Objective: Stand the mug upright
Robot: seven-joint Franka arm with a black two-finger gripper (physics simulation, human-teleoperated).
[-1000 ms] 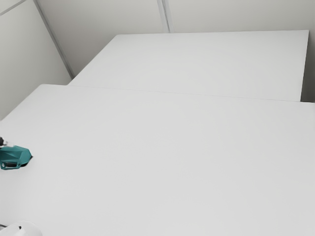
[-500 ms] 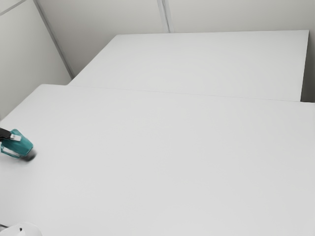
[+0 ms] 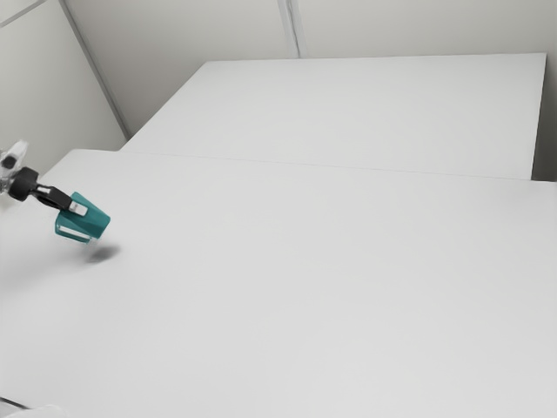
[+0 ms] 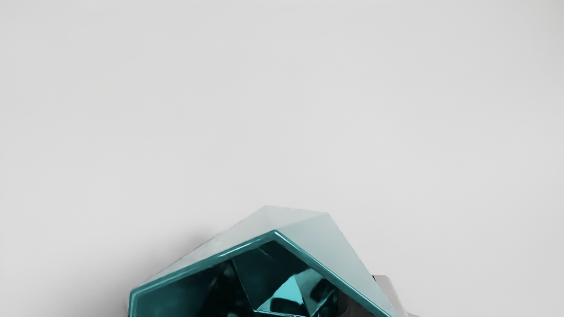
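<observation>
Since the earlier frame, the arm (image 3: 15, 155) has come farther into the exterior view, and the claw (image 3: 78, 208) and teal faceted mug (image 3: 97, 220) have moved toward that view's right and up within the picture. Near the exterior view's bottom left corner, a white rounded shape (image 3: 36, 413) sits lower in the picture than it did (what it belongs to, I cannot tell), beside a dark cable (image 3: 12, 403). Above it, the arm enters from the left edge, reaching slantwise down toward the right. At its end, the claw holds the mug, a pale fingertip against the outer side. The mug is raised above the white counter (image 3: 305, 279) and tilted, not upright, its handle (image 3: 58, 229) toward the exterior view's left. Just below and to the right lies its shadow (image 3: 104, 254) (a small dark smudge). Farther right, beyond the counter's back edge, is another white surface (image 3: 365, 113), with pale walls (image 3: 183, 30) behind. In the wrist view, the mug's open mouth faces the camera, and a fingertip lies along its outer wall.
</observation>
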